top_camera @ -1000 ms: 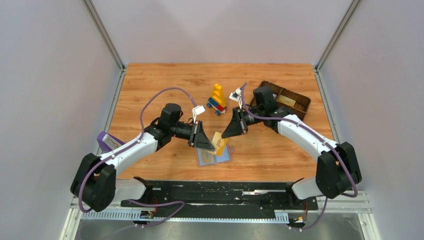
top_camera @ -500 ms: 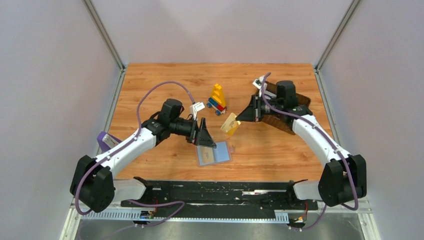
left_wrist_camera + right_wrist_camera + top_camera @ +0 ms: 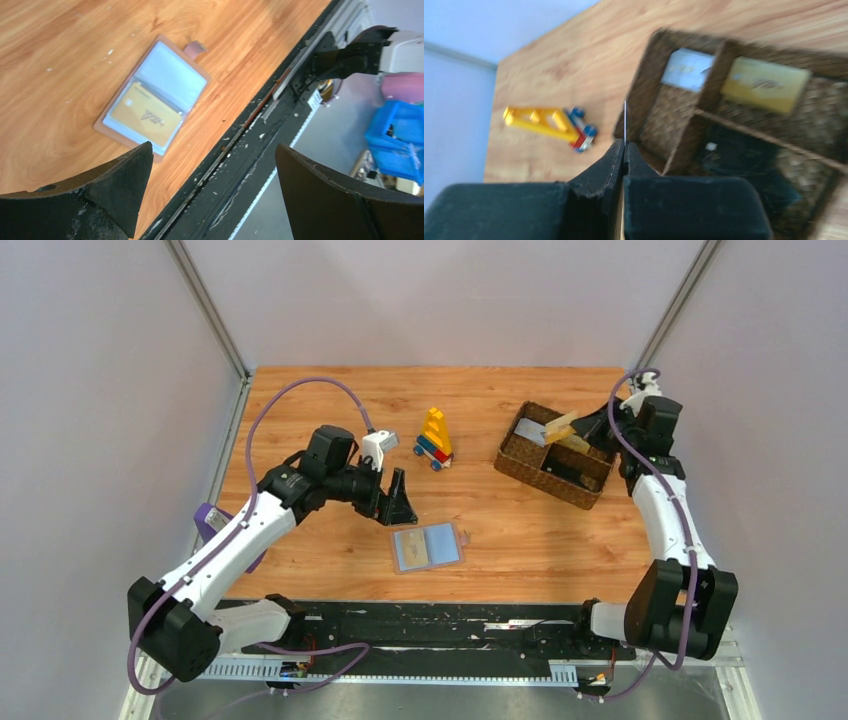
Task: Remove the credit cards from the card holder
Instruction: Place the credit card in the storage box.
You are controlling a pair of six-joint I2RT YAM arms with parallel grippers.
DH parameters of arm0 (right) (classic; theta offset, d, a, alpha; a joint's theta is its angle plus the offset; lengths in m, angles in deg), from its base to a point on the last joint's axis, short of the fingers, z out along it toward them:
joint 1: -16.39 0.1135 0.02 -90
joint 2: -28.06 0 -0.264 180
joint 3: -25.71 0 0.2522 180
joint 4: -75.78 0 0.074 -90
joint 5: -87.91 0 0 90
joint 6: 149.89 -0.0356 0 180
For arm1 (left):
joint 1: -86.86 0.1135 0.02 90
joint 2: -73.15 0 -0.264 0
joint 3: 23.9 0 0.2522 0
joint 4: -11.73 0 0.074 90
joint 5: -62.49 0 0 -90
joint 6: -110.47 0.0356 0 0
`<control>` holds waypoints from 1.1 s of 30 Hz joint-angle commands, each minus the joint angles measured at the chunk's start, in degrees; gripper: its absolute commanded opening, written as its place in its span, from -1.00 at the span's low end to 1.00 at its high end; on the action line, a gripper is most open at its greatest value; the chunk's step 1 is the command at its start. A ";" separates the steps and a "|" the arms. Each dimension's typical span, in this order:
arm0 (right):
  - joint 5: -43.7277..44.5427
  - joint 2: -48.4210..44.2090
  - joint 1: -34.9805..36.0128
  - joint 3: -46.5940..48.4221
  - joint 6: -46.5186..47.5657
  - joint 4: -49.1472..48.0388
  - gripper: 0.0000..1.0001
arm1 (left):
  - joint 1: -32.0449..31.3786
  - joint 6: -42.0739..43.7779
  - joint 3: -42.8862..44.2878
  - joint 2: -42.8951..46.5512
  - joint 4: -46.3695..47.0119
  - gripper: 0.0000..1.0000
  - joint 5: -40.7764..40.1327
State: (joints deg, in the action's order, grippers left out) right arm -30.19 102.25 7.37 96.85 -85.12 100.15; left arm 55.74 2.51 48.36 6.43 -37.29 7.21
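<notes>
While my left gripper (image 3: pixel 400 508) hangs left of centre in the overhead view, jaws spread as wide as they go and nothing between them, the card holder (image 3: pixel 428 547) lies open and flat on the wooden table (image 3: pixel 300 400). It sits just below and to the right of that gripper, apart from my fingers. My left wrist camera shows the holder in the upper left of its frame. One tan-gold card (image 3: pixel 146 114) sits in the lower panel's sleeve, the other panel shows plain light blue, and the pinkish tab (image 3: pixel 195 47) sticks out of the upper edge. My right gripper (image 3: pixel 585 427) is well away at the upper right, pinched fully together on a held card (image 3: pixel 560 427), tan in colour, above the brown woven basket (image 3: pixel 540 478). From the right wrist that card shows only as a thin edge rising from my closed fingertips. In the basket beyond it, blurred, a greyish-white card (image 3: pixel 686 67) lies in one upper compartment and a yellow-tan card (image 3: pixel 766 85) in the next. I cannot read what is in the dark lower compartment. A toy of coloured blocks (image 3: pixel 434 437) stands above the holder, left of the basket.
</notes>
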 commanded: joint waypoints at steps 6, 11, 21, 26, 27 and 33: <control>10.98 5.07 -9.38 -0.16 -3.81 -12.79 -1.00 | -0.18 6.32 1.85 1.48 -6.59 1.00 -8.76; 10.63 9.89 -11.03 1.07 -4.99 -15.38 -1.00 | -0.15 6.63 0.81 0.55 -6.38 1.00 -8.51; 9.28 16.94 -11.12 -1.71 -9.67 -25.04 -1.00 | -0.18 7.07 0.51 1.17 -6.38 1.00 -8.56; 8.05 19.85 -11.03 -2.11 -13.07 -27.56 -0.99 | -0.18 7.08 0.47 1.27 -6.40 1.00 -8.54; 7.82 20.22 -11.06 -2.19 -13.63 -27.62 -1.00 | -0.18 7.06 0.47 1.21 -6.44 1.00 -8.75; 7.78 21.59 -11.07 -4.27 -15.48 -32.02 -1.00 | -0.18 7.06 0.35 1.18 -6.48 1.00 -8.87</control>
State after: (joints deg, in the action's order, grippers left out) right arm -21.73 123.04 -3.58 93.46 -98.11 74.84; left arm 55.74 8.04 48.58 7.06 -44.22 -1.36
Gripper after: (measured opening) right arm 0.014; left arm 0.998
